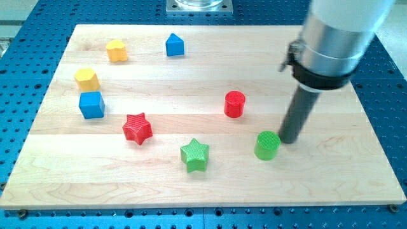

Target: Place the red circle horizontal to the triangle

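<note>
Lying on a pale wooden worktop (57,159), eight small blocks are showing, listed from the view's left to its right.

1. Yellow block (87,78), rounded, exact shape unclear: sitting near the left edge, directly above the blue cube.
2. Blue cube (91,104): sitting just below that yellow block, close to it; whether they are touching cannot be told.
3. Yellow heart (116,49): lying towards the top left, apart from the others.
4. Red star (137,128): lying right of and below the blue cube, apart from it.
5. Blue triangle (175,45), a house-like block with a pointed top: standing near the top edge, right of the yellow heart.
6. Green star (194,154): lying towards the bottom, right of the red star.
7. Red circle (234,104): standing upright as a short cylinder right of centre, well below and to the right of the triangle, touching nothing.
8. Green circle (267,145): standing below and right of the red circle.

Tool: a straight dark rod hanging from a grey cylinder at the top right. It is gripping nothing and has no jaws. My tip (290,140) is resting just beside the green circle's right side, possibly touching it, and well to the right of and below the red circle.
</note>
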`<move>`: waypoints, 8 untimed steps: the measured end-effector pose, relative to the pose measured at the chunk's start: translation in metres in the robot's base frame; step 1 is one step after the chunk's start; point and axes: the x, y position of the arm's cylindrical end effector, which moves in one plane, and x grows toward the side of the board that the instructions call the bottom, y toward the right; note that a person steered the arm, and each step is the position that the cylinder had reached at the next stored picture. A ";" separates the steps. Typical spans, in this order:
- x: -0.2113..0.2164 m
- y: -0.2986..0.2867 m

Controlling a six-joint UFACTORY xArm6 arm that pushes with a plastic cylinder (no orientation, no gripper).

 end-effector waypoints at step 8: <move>-0.177 -0.088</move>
